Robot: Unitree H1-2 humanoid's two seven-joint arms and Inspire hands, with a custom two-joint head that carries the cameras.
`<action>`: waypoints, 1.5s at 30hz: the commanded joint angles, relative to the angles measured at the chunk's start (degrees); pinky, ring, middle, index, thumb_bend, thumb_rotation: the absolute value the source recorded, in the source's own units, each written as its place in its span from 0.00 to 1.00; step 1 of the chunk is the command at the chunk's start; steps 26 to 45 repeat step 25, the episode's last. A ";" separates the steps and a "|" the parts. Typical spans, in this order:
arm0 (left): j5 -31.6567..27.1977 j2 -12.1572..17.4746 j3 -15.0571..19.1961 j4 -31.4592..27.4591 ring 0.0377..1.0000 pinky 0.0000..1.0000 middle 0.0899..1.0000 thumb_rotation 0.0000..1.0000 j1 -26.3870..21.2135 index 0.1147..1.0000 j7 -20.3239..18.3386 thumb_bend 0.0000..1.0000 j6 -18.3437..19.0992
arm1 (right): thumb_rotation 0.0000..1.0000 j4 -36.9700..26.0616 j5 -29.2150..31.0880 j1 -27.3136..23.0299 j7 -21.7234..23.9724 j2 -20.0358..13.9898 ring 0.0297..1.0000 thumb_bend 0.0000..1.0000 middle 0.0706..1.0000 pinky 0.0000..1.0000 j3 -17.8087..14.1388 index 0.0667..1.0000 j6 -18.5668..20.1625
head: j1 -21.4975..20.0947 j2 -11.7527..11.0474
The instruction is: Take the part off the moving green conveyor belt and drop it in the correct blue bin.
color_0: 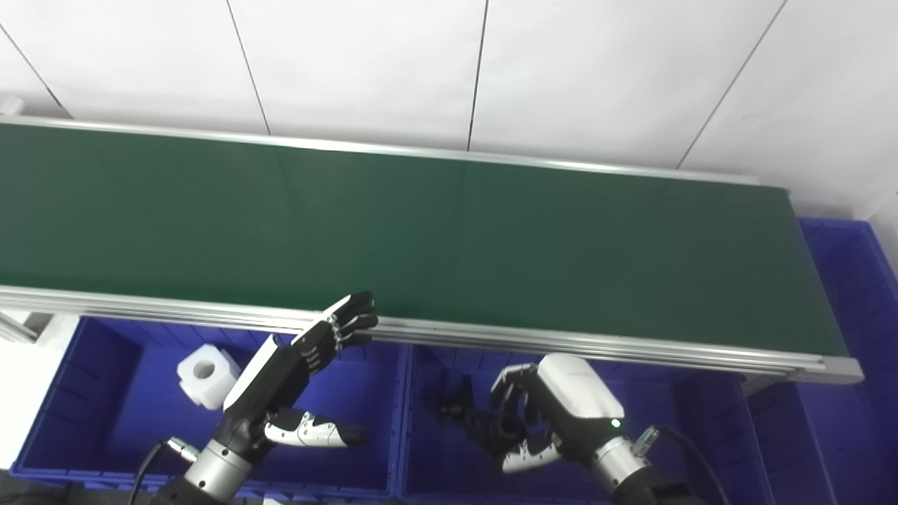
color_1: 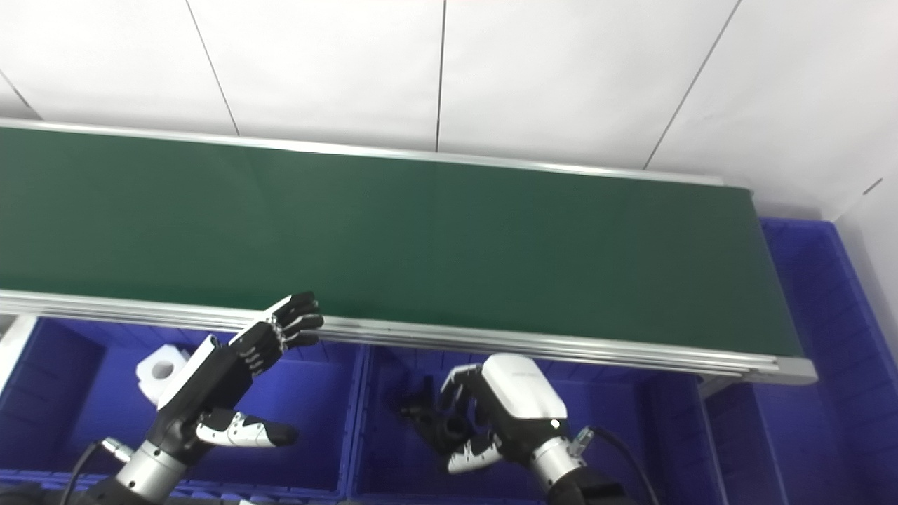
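A green belt [color_0: 435, 238] ran across the scene from 9 o'clock to 3 o'clock, edged by a silver rail [color_0: 491, 340] on its near side, with white wall panels [color_0: 449, 63] behind it. The belt's surface carried nothing.

Below the rail, toward 6 o'clock, sat two blue bins side by side. The left bin [color_0: 91, 393] held a white block [color_0: 208, 374] with a round hole in it, resting near the bin's far wall at about 8 o'clock in the frame. The right bin [color_0: 701, 421] lay at about 5 o'clock. A third blue bin [color_0: 852, 280] stood past the belt's end at 3 o'clock.

The left hand [color_0: 295, 379] hovered over the left bin with its dark fingers [color_0: 354, 319] stretched out side by side, their tips overlapping the rail, and its thumb held wide apart below; it gripped nothing.

The right hand [color_0: 540, 414] hung over the right bin, its white back turned up and its fingers half open and empty above a small black part [color_0: 459, 407]. The part lay toward 9 o'clock from the hand, on the bin's floor. Its exact shape was too dark to make out.
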 commanded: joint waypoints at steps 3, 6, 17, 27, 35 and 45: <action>-0.04 0.55 0.31 -1.60 0.87 0.82 0.91 0.43 -0.18 0.90 0.52 0.81 -0.30 | 0.00 4.14 -2.02 -3.15 1.42 -0.33 0.39 0.51 0.47 0.38 0.73 0.49 0.49 | 0.17 0.32; -0.21 0.66 0.31 -1.79 0.87 0.82 0.91 0.42 -0.23 0.91 0.39 0.81 0.17 | 0.08 5.35 -3.53 -4.15 5.47 -0.16 0.68 0.56 0.72 0.57 1.58 0.60 2.93 | 0.13 0.24; -0.18 0.75 0.33 -1.81 0.88 0.82 0.92 0.41 0.35 0.91 0.27 0.80 0.43 | 0.34 -1.02 3.12 1.60 -7.85 3.50 0.99 0.63 0.99 0.94 -2.91 0.94 -2.51 | 1.13 -1.52; -0.60 0.64 0.30 -1.72 0.88 0.82 0.91 0.38 0.98 0.91 0.21 0.80 0.33 | 0.43 -10.15 12.47 7.91 -12.27 6.58 0.95 0.63 0.96 0.90 -5.84 0.95 -4.26 | 2.53 -1.97; -0.60 0.64 0.30 -1.72 0.88 0.82 0.91 0.38 0.98 0.91 0.21 0.80 0.33 | 0.43 -10.15 12.47 7.91 -12.27 6.58 0.95 0.63 0.96 0.90 -5.84 0.95 -4.26 | 2.53 -1.97; -0.60 0.64 0.30 -1.72 0.88 0.82 0.91 0.38 0.98 0.91 0.21 0.80 0.33 | 0.43 -10.15 12.47 7.91 -12.27 6.58 0.95 0.63 0.96 0.90 -5.84 0.95 -4.26 | 2.53 -1.97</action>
